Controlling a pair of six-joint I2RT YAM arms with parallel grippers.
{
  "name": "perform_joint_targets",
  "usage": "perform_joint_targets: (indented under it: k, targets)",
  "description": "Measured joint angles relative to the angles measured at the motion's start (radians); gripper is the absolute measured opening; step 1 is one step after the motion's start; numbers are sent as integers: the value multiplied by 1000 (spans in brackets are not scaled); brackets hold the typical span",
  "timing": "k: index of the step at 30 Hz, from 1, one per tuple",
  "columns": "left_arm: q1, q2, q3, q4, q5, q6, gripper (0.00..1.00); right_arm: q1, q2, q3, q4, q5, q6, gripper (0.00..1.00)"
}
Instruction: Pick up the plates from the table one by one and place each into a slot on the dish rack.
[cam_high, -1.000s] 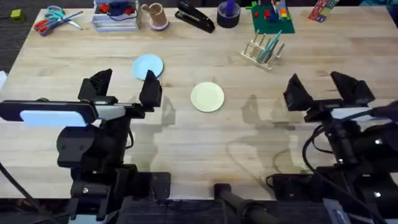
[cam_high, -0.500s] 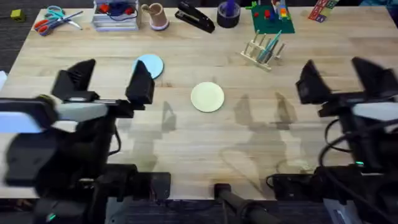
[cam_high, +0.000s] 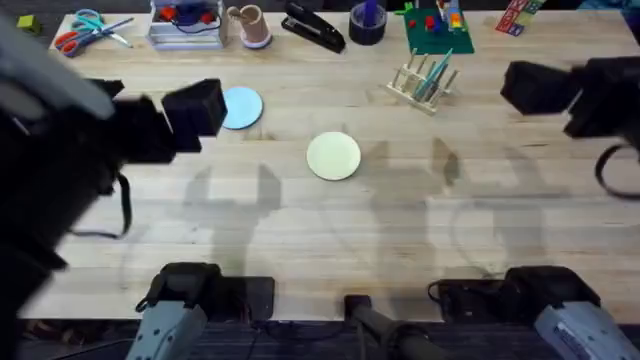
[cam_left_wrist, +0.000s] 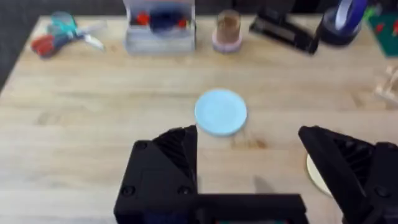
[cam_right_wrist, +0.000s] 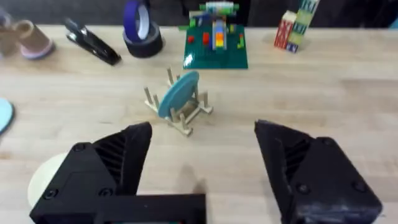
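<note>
A light blue plate (cam_high: 240, 107) lies flat on the table (cam_high: 300, 240) at the back left, and a cream-yellow plate (cam_high: 333, 156) lies flat near the middle. The dish rack (cam_high: 425, 80) stands at the back right with a teal-blue plate (cam_right_wrist: 178, 93) upright in one slot. My left gripper (cam_high: 150, 108) hangs open, high and just left of the light blue plate (cam_left_wrist: 221, 112), holding nothing. My right gripper (cam_high: 575, 90) is open and raised to the right of the rack (cam_right_wrist: 183, 115), also holding nothing.
Along the far edge sit scissors (cam_high: 88, 30), a clear box (cam_high: 185, 25), a cup (cam_high: 250, 25), a black stapler (cam_high: 315, 30), a tape roll (cam_high: 367, 22) and a green board with blocks (cam_high: 437, 28). Bare wood spans the front half.
Both arms have risen toward the camera and moved outward and forward, the left now large and blurred. Both grippers stayed open. The plates and rack have not moved.
</note>
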Motion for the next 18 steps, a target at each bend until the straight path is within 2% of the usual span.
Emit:
perform_joint_targets:
  k: [6, 11, 14, 18]
  targets:
    - [0, 268, 209, -189, -2, -7, 991, 0, 245, 220, -207, 0, 0, 995]
    - [0, 460, 342, -301, 17, -8, 993, 0, 424, 379, -349, 0, 0, 993]
    - [0, 556, 400, -334, 35, -10, 993, 0, 501, 439, -381, 0, 0, 993]
    - [0, 645, 439, -346, 50, -12, 993, 5, 554, 459, -382, 0, 0, 994]
